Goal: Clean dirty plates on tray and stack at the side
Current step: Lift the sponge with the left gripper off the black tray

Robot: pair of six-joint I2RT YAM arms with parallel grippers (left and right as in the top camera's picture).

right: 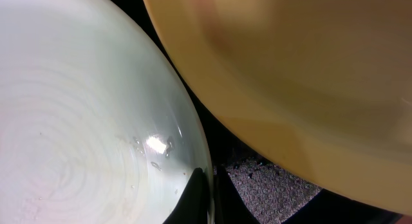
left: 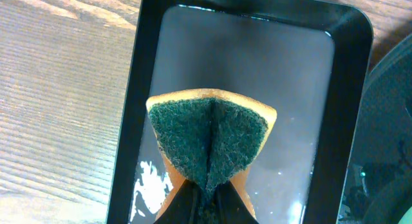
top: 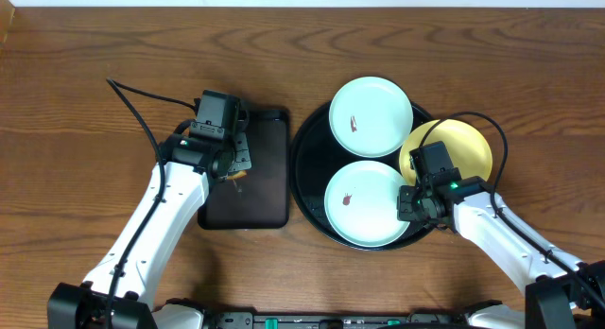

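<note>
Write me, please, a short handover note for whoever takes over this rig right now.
Grips: left end effector shut on the folded sponge over the rectangular tray; right end effector shut on the near mint plate at its rim.
Place: that plate, the far mint plate and the yellow plate all lie on the round tray.
Done: nothing; both mint plates show brown smears, none stacked.
Left: wipe them, stack beside the tray.

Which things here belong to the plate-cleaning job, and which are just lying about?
Job: far mint plate, near mint plate, yellow plate, round tray, sponge in the left gripper.
Just there: rectangular tray below the sponge, wooden table.
</note>
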